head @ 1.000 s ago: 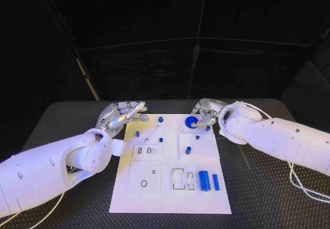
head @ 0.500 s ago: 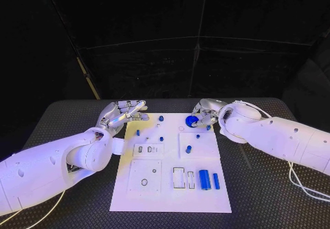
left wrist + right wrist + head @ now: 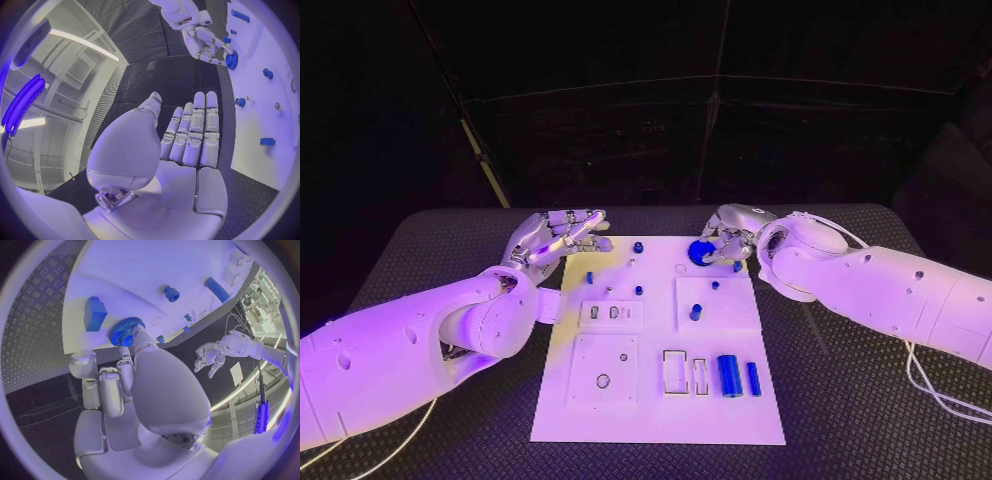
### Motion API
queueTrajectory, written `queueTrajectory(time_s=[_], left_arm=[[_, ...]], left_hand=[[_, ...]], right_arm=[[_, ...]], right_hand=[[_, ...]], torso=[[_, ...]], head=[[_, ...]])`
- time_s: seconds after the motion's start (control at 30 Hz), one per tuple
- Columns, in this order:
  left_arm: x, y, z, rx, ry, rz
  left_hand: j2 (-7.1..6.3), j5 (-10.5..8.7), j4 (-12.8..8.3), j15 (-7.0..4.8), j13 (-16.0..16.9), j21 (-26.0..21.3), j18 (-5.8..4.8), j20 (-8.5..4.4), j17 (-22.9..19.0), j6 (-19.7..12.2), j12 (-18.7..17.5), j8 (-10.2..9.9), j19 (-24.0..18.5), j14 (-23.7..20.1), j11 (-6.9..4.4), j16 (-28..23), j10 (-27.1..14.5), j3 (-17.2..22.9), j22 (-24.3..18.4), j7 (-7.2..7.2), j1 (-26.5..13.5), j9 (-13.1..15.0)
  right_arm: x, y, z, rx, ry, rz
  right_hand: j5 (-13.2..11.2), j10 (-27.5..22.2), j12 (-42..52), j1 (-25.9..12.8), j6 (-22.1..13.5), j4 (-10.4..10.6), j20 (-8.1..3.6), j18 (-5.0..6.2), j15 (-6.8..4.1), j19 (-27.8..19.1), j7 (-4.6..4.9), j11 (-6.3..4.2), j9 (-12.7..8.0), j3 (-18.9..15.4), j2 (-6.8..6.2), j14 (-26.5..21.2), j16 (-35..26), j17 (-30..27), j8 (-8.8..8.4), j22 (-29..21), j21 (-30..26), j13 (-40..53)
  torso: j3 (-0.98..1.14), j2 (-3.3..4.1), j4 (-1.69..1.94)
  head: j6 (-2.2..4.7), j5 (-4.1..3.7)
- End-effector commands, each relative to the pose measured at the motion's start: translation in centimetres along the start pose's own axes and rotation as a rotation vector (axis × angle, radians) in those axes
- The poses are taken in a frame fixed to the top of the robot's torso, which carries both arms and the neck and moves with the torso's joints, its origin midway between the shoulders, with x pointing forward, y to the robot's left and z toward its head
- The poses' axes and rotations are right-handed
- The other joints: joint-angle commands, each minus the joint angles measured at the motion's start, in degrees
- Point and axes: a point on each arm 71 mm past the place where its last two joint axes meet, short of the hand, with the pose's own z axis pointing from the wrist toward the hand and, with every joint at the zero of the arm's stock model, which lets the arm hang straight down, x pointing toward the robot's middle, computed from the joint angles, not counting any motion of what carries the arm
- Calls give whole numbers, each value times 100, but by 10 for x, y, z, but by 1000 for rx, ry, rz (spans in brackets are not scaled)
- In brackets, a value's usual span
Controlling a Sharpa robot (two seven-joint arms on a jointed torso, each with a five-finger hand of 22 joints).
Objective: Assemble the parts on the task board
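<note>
Tabletop (image 3: 444,250): black, patterned, carrying the task board at its middle; both white arms reach in over it from either side.

Task board (image 3: 661,410): a white plate lying flat, my landmark for everything else. Rectangular and round recesses show on its near half.

Left robot hand (image 3: 560,238): hovers just off the board's far left corner, over the tabletop, fingers straight and a little apart, holding nothing. The left wrist view confirms a bare palm (image 3: 187,145).

Right robot hand (image 3: 726,245): at the board's far right corner, fingertips closed around the blue gear; the right wrist view shows the gear at its fingertips (image 3: 134,347).

Large blue cylinder (image 3: 728,377): lies on the board's near right part, with a slimmer blue bar (image 3: 753,380) just beside it toward the right edge.

Blue gear (image 3: 701,253): the part in hand, toothed, held at the board's far right corner; whether it touches the board I cannot tell.

Small blue pegs (image 3: 638,292): scattered over the board's far half.

Doing the step well: I judge the gear is being carried to its seat. Keep it level, line its bore up squarely, lower slowly, and release only once it sits flat. The left robot hand should stay out of the way.
</note>
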Motion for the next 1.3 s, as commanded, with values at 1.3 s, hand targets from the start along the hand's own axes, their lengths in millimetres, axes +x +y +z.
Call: queueTrajectory(time_s=[1.3], left_arm=[[1, -2, 0, 9, 9, -6]], left_hand=[[86, -2, -11, 8, -6, -23, 71, 0, 21, 33, -35, -35, 62, 31, 32, -40, 18, -16, -14, 30, 22, -7]], right_arm=[[29, 124, 29, -255, -27, -66]], right_hand=[[27, -20, -113, -186, 160, -89, -44, -67, -28, 17, -61, -8, -76, 298, 93, 491, 30, 980, -141, 26, 47, -100]], torso=[[3, 8, 13]], head=[[-52, 139]])
